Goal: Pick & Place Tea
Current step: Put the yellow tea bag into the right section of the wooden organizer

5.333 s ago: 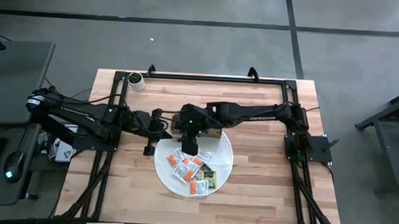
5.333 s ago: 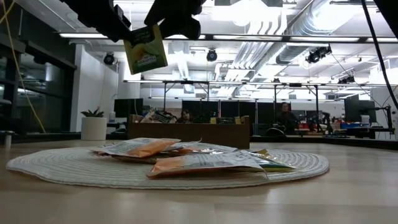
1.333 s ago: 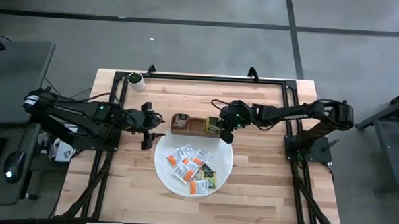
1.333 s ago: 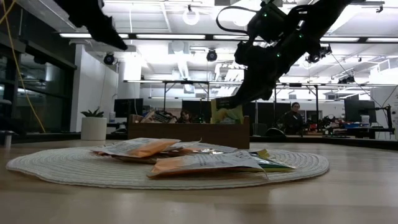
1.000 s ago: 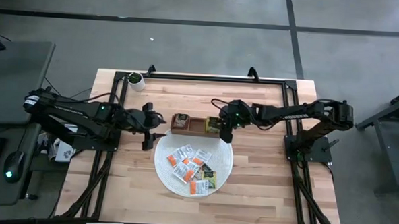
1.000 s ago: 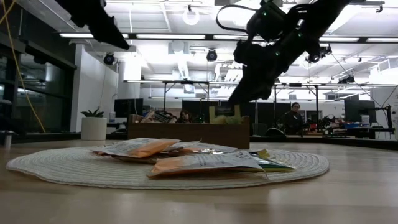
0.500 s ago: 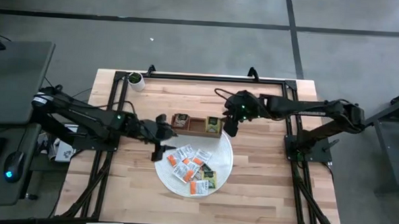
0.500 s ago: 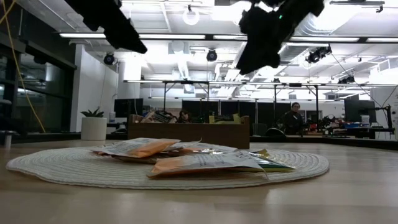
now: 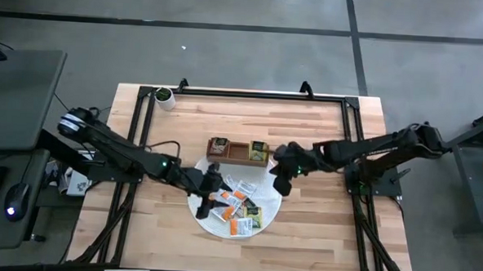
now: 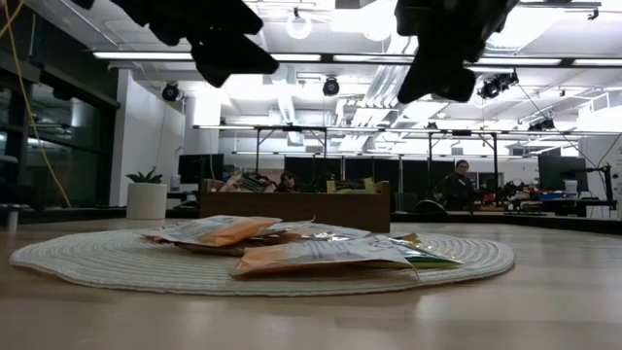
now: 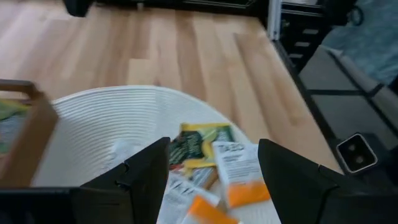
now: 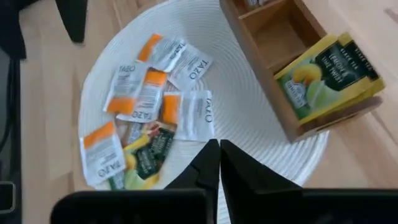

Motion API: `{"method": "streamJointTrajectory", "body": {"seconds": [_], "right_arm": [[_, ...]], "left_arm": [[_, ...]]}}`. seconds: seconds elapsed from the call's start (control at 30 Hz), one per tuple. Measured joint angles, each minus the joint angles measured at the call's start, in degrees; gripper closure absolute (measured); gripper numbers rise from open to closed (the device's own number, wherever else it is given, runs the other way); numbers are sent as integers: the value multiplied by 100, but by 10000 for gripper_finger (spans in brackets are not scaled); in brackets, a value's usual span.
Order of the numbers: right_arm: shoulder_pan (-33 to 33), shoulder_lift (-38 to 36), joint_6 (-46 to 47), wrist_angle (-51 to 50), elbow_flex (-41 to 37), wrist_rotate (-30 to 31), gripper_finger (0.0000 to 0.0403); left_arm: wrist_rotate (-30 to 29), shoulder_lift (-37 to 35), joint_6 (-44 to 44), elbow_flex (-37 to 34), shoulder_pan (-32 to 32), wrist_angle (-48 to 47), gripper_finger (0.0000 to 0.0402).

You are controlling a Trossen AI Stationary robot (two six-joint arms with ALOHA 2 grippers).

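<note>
A few tea packets already sit in the wooden tray (image 9: 239, 151), but most of the tea (image 9: 233, 204) lies on the round woven mat (image 9: 271, 198), where the partly open, empty left gripper (image 9: 207, 191) hovers while the shut, empty right gripper (image 9: 282, 184) hangs at the mat's edge.

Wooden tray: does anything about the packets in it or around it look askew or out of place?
One thing: the yellow-green packet in the end compartment of the wooden tray lies tilted, leaning against the long back wall instead of sitting flat inside. The middle compartment is bare. The remaining tea packets lie scattered and overlapping on the white mat.
</note>
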Motion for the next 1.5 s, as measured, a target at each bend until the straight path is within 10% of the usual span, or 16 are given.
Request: {"method": "streamJointTrajectory", "body": {"seconds": [0.5,1.0,1.5], "right_arm": [[1023,0,1448,1856,-1129,625,392],[1416,0,2081,3452,-2219,733,383],[1420,0,1609,3455,-2137,984,399]], "left_arm": [[583,1646,330,914,-57,808,388],[1607,3236,544,2545,-96,55,401],[783,3465,629,2885,-207,-867,401]]}}
